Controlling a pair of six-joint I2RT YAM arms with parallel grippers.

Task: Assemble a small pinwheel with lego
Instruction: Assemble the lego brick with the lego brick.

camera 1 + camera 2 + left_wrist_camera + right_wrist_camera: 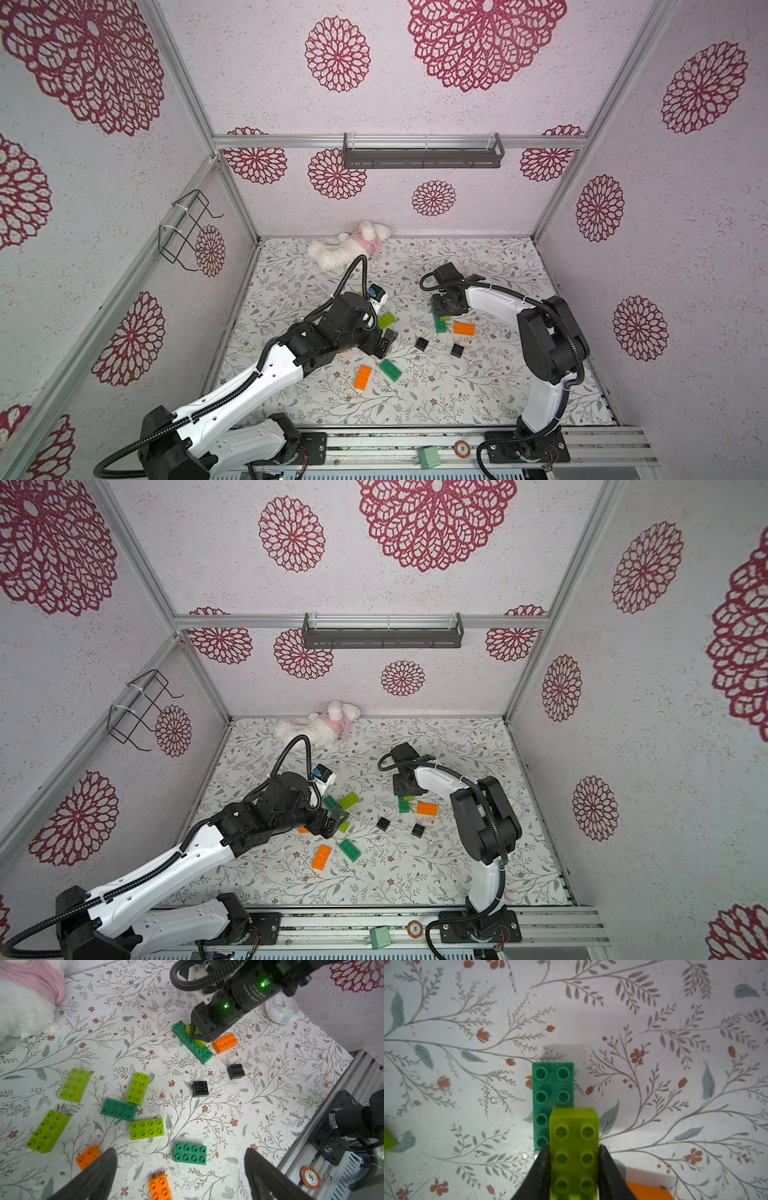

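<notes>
My right pincer is clamped on the long sides of a lime brick, which overlaps a dark green brick reaching ahead of the tips; I cannot tell if they touch. An orange brick crowds one side. My left pincer gapes wide and holds nothing, with a second dark green brick lying under its gap

It was a robotics lab test cell. An aluminium frame boxed in walls papered with red medallions. A left arm and a right arm were bolted to a slotted rail edging a floral tabletop strewn with lego and a plush toy.
</notes>
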